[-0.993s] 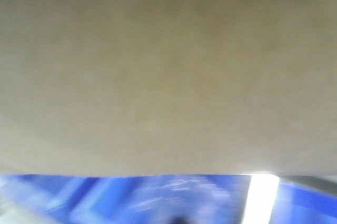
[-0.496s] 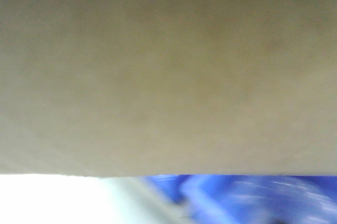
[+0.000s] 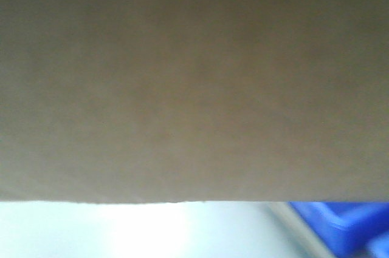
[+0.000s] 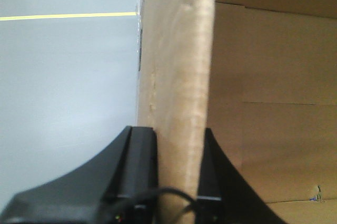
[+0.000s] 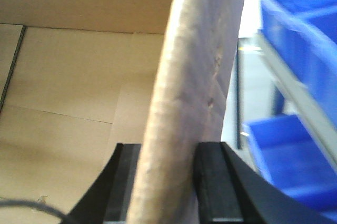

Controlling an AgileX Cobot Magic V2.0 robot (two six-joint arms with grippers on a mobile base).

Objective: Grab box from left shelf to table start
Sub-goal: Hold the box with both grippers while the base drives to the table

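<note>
The brown cardboard box [image 3: 194, 82] fills most of the front view, held up close to the camera. My left gripper [image 4: 178, 139] is shut on the box's left wall [image 4: 176, 66], one black finger outside and one inside. My right gripper [image 5: 168, 155] is shut on the box's right wall [image 5: 200, 60] the same way. The box's bare inside floor [image 5: 58, 118] shows in both wrist views. The black printed panel, the silver shelf rail and the white table are not clearly in view.
Blue plastic bins [image 5: 295, 50] on a rack stand close to the right of the box, and a bin corner shows at the lower right of the front view [image 3: 340, 221]. Pale grey floor [image 4: 63, 76] with a yellow line [image 4: 63, 16] lies left of the box.
The background under the box has slid to the right: the blue bins filled the bottom strip, now only its right corner, with a pale bright surface at left.
</note>
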